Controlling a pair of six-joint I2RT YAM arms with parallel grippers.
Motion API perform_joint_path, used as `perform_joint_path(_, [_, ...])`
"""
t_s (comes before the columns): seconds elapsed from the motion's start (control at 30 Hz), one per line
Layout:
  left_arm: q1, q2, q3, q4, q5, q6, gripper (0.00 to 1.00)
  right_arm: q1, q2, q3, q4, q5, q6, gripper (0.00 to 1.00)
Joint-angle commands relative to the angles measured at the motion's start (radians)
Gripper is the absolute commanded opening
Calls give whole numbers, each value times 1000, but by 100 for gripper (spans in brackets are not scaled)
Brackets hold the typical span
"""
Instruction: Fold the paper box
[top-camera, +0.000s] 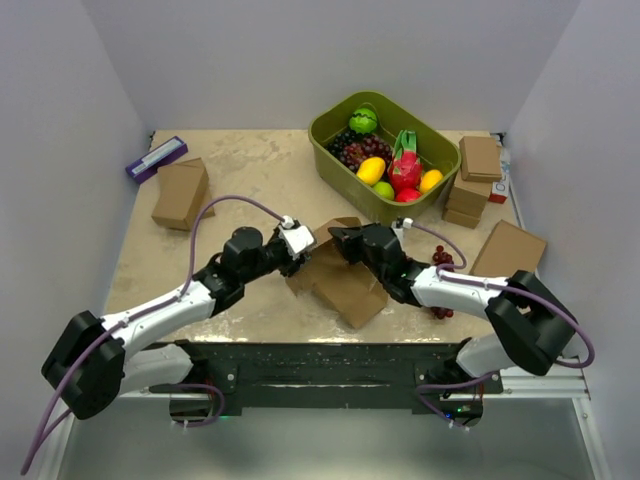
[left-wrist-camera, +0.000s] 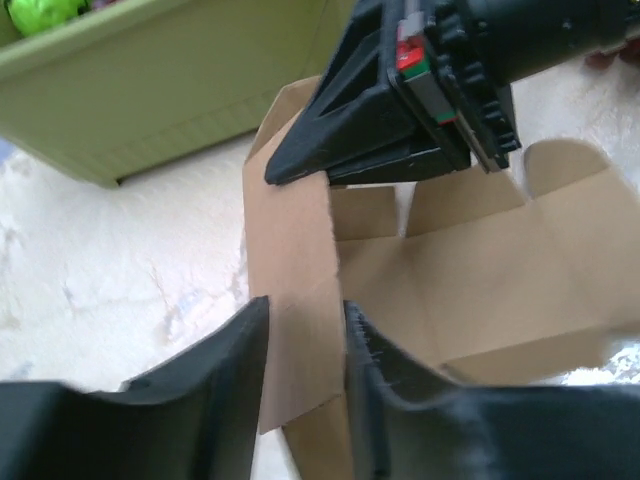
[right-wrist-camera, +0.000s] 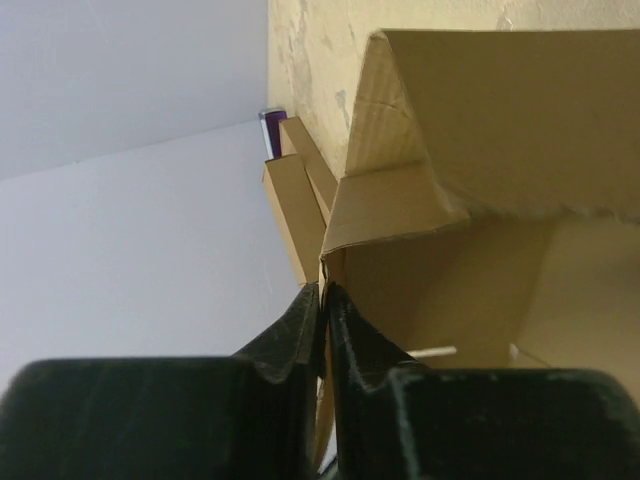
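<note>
Arms white w/ blk joints, purple cables, blk fingers

The top external view looks steeply down from above the near edge of the beige mottled tabletop, covering all of it. Each wrist view faces forward at very close range. All three share the half-folded brown cardboard paper box.

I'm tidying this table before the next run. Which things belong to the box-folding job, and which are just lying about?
In the job: half-folded brown cardboard paper box; left gripper, open over one flap; right gripper, pinching an edge.
Lying about: green plastic bin of fruit; stack of ready-made brown boxes; flat brown box; loose bunch of dark grapes.
</note>
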Motion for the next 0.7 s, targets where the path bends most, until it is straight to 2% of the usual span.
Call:
perform_joint_path(0.0, [1, -27, 63, -9, -89, -55, 66, 0, 19, -21, 65, -9, 14, 6])
perform_joint_path(0.03, [1, -39, 80, -40, -103, -99, 73, -1, 17, -26, 68, -11, 16, 6])
perform_joint_path(0.1, [0, -90, 88, -64, -137, -153, 77, 0, 13, -30, 71, -11, 16, 5])
perform_joint_path(0.2, [-3, -173, 63, -84, -220, -321, 83, -1, 5, -36, 71, -9, 14, 2])
perform_joint_path(0.27, [-5, -212, 39, -117, -287, -386, 83, 0, 2, -47, 73, -2, 14, 1])
perform_joint_path(0.4, [-13, -257, -61, -154, -326, -573, 83, -1, -7, -65, 68, 14, 17, 0])
perform_joint_path(0.5, [-26, -288, -138, -109, -356, -647, 83, -1, -7, -75, 67, 28, 10, 0])
perform_joint_path(0.67, [-62, -296, -178, -106, -402, -702, 84, 0, -3, -72, 53, 28, -18, 0])
